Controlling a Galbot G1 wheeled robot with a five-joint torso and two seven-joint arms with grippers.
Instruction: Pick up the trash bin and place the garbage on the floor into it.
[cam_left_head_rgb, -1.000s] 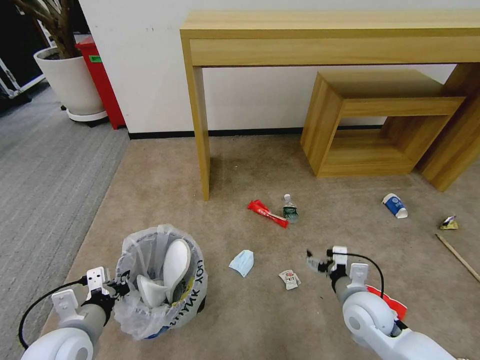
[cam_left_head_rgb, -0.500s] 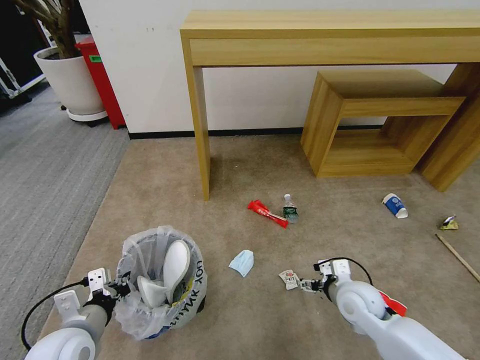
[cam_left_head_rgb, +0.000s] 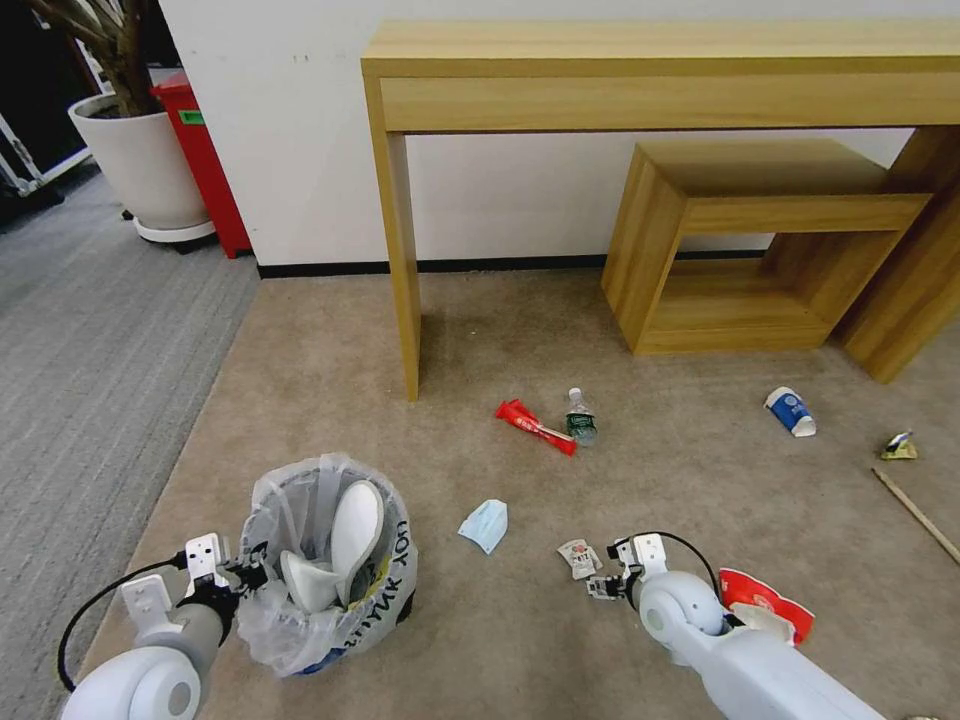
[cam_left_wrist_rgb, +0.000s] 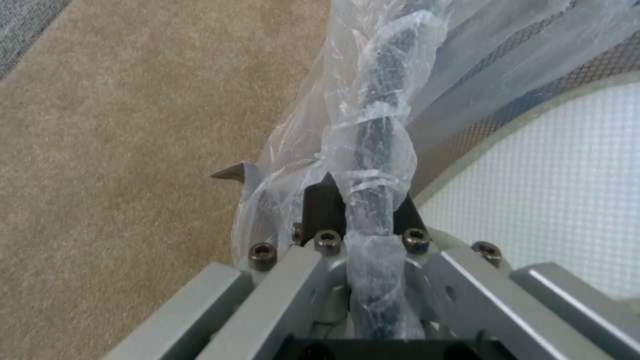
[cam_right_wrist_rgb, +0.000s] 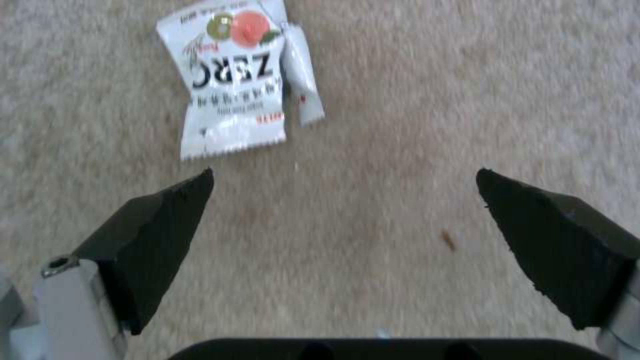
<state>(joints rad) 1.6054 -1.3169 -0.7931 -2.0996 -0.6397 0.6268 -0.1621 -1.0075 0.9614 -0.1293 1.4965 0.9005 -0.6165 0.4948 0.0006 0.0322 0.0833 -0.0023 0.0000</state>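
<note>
Right now your right gripper (cam_right_wrist_rgb: 343, 210) hangs spread wide just short of the small white wrapper (cam_right_wrist_rgb: 230, 80) lying flat on the floor (cam_left_head_rgb: 560, 640). Expect it light, limp and slippery; pinch a raised edge. Your left gripper (cam_left_wrist_rgb: 357, 210) is clamped on the trash bin (cam_left_head_rgb: 325, 560) rim.

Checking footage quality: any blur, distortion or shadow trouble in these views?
Head view: straight desk edges bow toward the corners, soft shadow beneath it. Right wrist view: the snack packet and carpet smear slightly. Left wrist view: bin bag sharp, carpet soft.
</note>
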